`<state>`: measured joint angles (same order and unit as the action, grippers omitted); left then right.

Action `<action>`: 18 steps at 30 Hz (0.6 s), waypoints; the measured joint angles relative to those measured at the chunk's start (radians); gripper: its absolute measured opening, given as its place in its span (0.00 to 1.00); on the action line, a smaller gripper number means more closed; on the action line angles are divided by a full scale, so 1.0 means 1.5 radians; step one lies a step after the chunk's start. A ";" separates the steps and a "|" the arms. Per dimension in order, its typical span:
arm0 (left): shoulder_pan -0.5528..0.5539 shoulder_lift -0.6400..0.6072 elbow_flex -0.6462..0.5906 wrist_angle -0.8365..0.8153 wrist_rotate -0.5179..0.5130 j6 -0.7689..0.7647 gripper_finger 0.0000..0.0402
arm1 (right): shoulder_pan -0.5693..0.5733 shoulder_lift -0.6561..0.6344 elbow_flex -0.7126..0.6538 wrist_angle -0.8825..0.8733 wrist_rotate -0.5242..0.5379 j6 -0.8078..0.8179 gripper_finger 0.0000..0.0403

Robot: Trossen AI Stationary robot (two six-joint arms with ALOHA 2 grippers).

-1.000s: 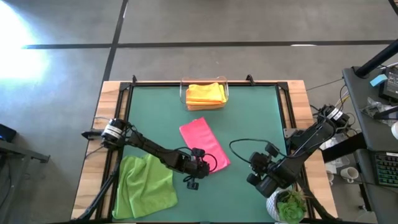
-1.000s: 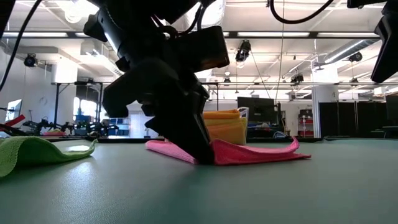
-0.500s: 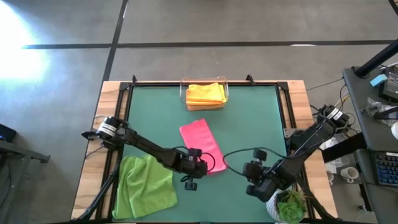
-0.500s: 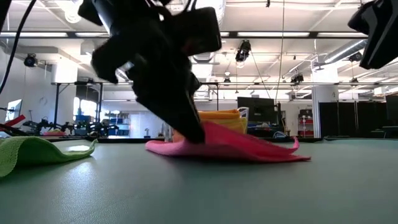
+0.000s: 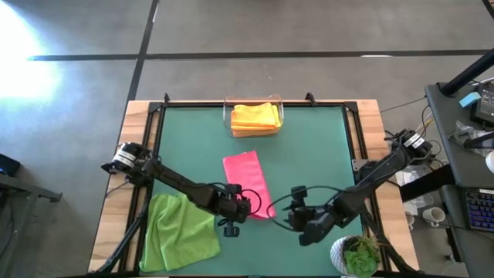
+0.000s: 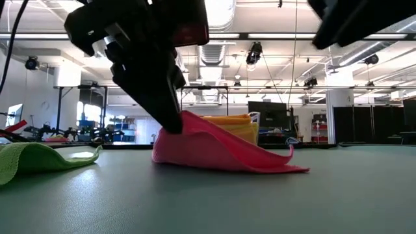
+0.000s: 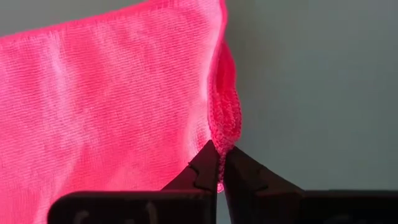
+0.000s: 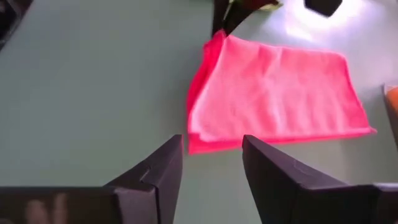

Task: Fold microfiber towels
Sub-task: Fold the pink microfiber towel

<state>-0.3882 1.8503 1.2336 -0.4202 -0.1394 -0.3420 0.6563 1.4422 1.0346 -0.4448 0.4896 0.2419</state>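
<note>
Towel, pink [image 5: 248, 181], mid-mat, folded to a strip, near corner pinched and lifted by left gripper [image 5: 235, 210]. Right gripper [image 5: 292, 218] spread, empty, beside it. One green towel [image 5: 181, 233]; yellow-and-orange stack in bin [image 5: 228, 113].

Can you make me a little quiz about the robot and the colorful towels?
1. True or false: the left pincer is pinching a corner of the pink towel.
2. Which towel lies crumpled at the table's near left corner? A) yellow B) lime green C) blue
3. Fill in the blank: the yellow towel sits on an orange towel inside the clear ____ at the far edge of the table.

Key:
1. True. It is shut on the corner and lifts it, while the right pincer is open, close to the towel's near end.
2. B, the lime green towel.
3. Bin.
</note>
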 joint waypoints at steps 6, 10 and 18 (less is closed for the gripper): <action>0.000 -0.002 0.000 -0.006 0.000 -0.011 0.00 | -0.045 0.000 -0.055 0.117 -0.019 -0.053 0.40; 0.000 -0.012 0.000 -0.006 0.000 -0.030 0.00 | -0.069 0.001 -0.082 0.198 -0.078 -0.073 0.40; 0.000 -0.044 0.000 -0.007 -0.013 -0.030 0.00 | -0.104 0.069 -0.089 0.256 -0.131 -0.088 0.40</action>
<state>-0.3885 1.7837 1.2335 -0.4302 -0.1592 -0.3866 0.4997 1.5459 0.9011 -0.0611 0.2928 0.1101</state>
